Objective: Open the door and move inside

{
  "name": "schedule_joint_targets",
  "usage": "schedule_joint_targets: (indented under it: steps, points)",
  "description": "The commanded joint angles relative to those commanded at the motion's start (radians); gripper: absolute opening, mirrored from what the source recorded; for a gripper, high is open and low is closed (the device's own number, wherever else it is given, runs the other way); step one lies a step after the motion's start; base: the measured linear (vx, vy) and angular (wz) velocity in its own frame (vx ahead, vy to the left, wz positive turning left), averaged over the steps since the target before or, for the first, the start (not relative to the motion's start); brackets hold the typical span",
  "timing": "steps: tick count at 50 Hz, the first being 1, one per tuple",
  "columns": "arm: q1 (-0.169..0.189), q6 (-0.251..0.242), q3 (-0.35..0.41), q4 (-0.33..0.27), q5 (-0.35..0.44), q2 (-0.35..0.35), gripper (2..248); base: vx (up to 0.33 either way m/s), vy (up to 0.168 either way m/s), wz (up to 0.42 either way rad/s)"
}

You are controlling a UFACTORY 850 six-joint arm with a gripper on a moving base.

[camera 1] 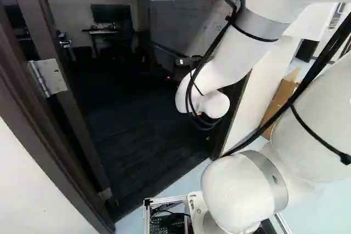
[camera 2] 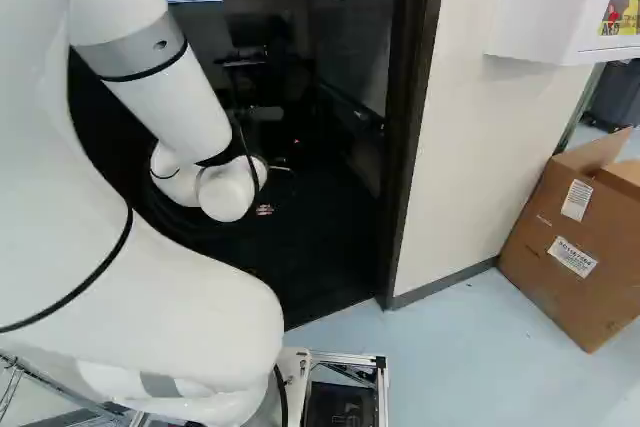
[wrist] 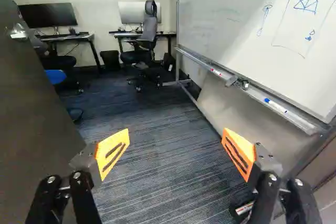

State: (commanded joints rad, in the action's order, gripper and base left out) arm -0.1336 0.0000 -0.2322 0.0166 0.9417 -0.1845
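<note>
My gripper (wrist: 176, 148) is released: jaws spread wide, nothing held, pointing into the room. Door (wrist: 31, 108) stands swung inward beside the gripper, handle (wrist: 18, 34) on it and untouched; in the left base view its hinge (camera 1: 49, 78) is at left of frame. Whiteboard (wrist: 252, 40) on the gripper's other side, chair (wrist: 149, 24) well ahead. My arm (camera 2: 165, 92) reaches through the doorway, upper left of the right base view. Door frame (camera 2: 410, 127) runs down right of centre there, box (camera 2: 580, 247) lower right, outside. Base (camera 2: 382, 387), bottom centre, is on the pale floor (camera 2: 450, 347), short of the carpet (wrist: 157, 177). So I'd call opening done, moving inside left: drive in, minding the frame on both sides.
</note>
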Motion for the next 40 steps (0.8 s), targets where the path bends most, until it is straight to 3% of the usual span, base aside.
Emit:
schedule_joint_targets:
  steps: [40]
  points:
    - [0.003, 0.0, 0.001, 0.0, 0.0, -0.001, 247, 0.0, 0.0, 0.0]
